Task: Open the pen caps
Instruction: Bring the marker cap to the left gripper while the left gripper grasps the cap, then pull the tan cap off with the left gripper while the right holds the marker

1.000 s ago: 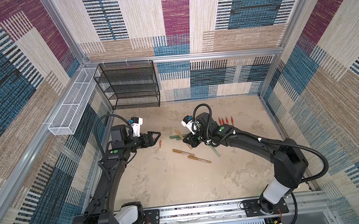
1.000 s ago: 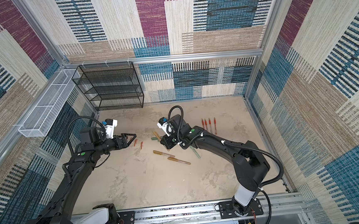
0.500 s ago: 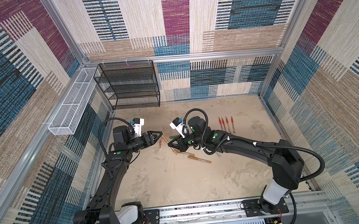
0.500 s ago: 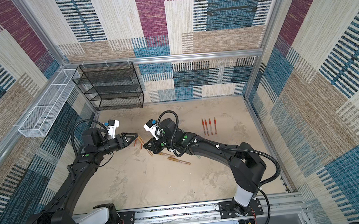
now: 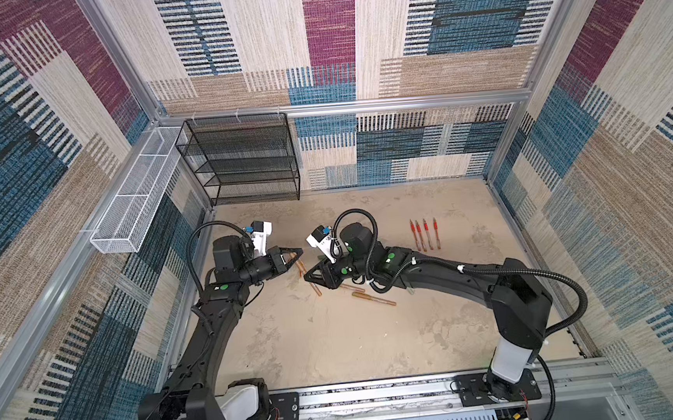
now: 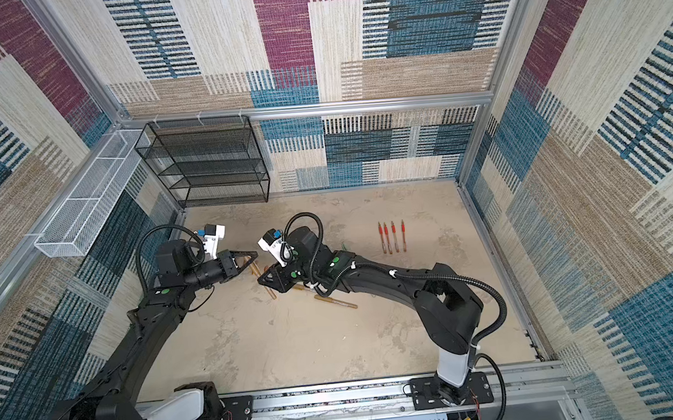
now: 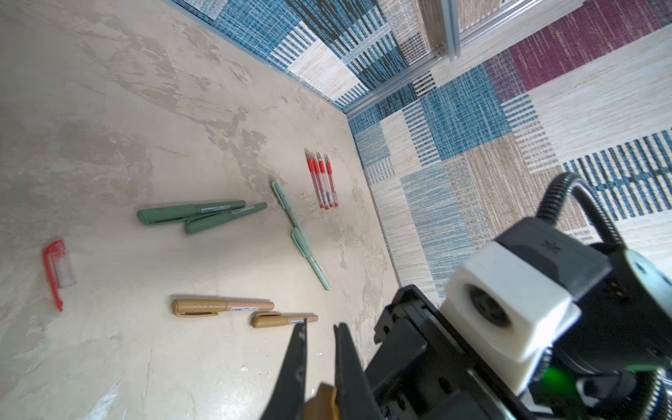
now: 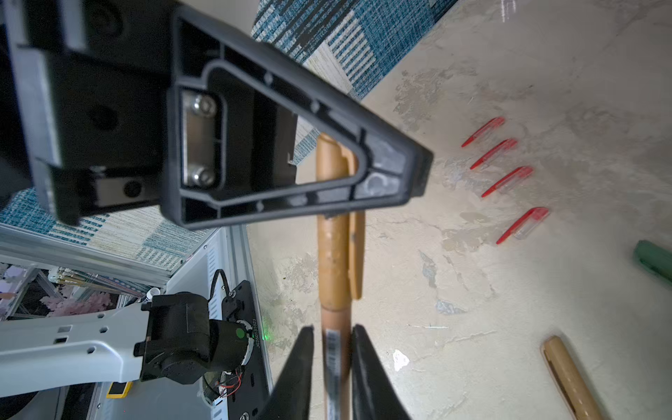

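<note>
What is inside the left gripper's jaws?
A gold cap: the left gripper is shut on it, though the contact itself is hidden. The barrel runs on into the right gripper; whether that one grips it is unclear.

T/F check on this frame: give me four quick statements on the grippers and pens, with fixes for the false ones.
1. The left gripper is shut on the cap of the gold pen. True.
2. The four red pens are capped. False: their tips are bare, and the red caps lie in a separate row on the table.
3. The gold pen's barrel runs between the right gripper's jaws. True.
4. No gold pens are left on the table. False: two more gold pens lie on it, both capped.
</note>
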{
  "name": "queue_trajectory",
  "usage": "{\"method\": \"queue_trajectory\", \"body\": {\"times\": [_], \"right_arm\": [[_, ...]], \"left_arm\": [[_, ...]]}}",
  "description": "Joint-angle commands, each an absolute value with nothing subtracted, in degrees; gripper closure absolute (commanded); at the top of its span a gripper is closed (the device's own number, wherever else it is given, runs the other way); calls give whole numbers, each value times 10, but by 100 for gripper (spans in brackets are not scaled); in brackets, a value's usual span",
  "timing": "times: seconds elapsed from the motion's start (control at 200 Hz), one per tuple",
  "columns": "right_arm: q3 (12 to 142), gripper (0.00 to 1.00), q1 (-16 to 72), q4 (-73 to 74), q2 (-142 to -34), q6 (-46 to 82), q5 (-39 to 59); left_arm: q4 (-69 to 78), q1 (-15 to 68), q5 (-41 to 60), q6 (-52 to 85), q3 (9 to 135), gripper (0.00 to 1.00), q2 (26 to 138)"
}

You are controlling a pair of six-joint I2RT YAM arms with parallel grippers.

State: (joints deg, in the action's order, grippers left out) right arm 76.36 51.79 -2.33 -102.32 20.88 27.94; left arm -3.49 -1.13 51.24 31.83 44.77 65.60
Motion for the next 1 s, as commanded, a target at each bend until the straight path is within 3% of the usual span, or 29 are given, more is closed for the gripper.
{"method": "queue_trajectory", "body": {"times": [0.0, 0.145, 0.25, 0.391, 0.816, 0.992], "right_arm": [[778, 70, 520, -6, -1035, 212, 275], [779, 71, 521, -1, -1042, 208, 277], [787, 80, 521, -16, -1054, 206, 272], [760, 100, 521, -9, -1045, 204, 269], [588, 100, 521, 15, -969, 221, 245], [568, 100, 499, -42, -923, 193, 185]], "left_arm": [[-42, -12, 503, 310, 455, 100, 655], [-34, -13, 505, 307, 451, 100, 653], [-49, -14, 500, 305, 458, 100, 652], [-47, -15, 501, 296, 459, 100, 650], [-160, -45, 397, 207, 541, 100, 668], [-228, -46, 250, 102, 555, 100, 681]]}}
